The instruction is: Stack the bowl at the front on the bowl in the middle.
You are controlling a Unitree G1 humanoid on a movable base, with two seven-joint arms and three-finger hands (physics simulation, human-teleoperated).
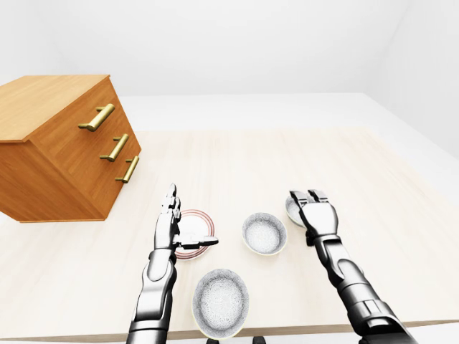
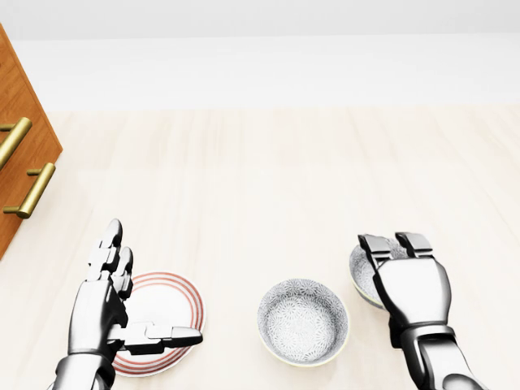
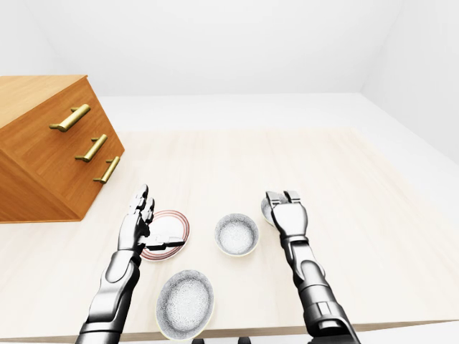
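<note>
A wooden drawer chest [image 1: 64, 147] sits upper left on the tabletop [image 1: 237, 158]. The left hand [image 2: 110, 305] hovers open over a red-rimmed plate [image 2: 166, 302]. The front bowl [image 1: 221, 302] lies bottom centre, the middle bowl [image 2: 302, 321] just above it. The right hand [image 2: 406, 280], fingers spread, covers a third bowl [image 2: 364, 272].

Wooden drawer chest [image 1: 61, 147] sits at left of the left-eye view on the pale wood tabletop [image 1: 251, 165], w/ three brass bar handles [image 1: 115, 147] stepped down its slanted face. White plate w/ red rim rings [image 2: 175, 305] lies flat on the table toward bottom left of head view, well apart from the chest. Third patterned bowl [image 2: 361, 272] at right of head view, mostly hidden. White floor [image 1: 272, 107] and plain white walls [image 1: 215, 36] beyond the table.
</note>
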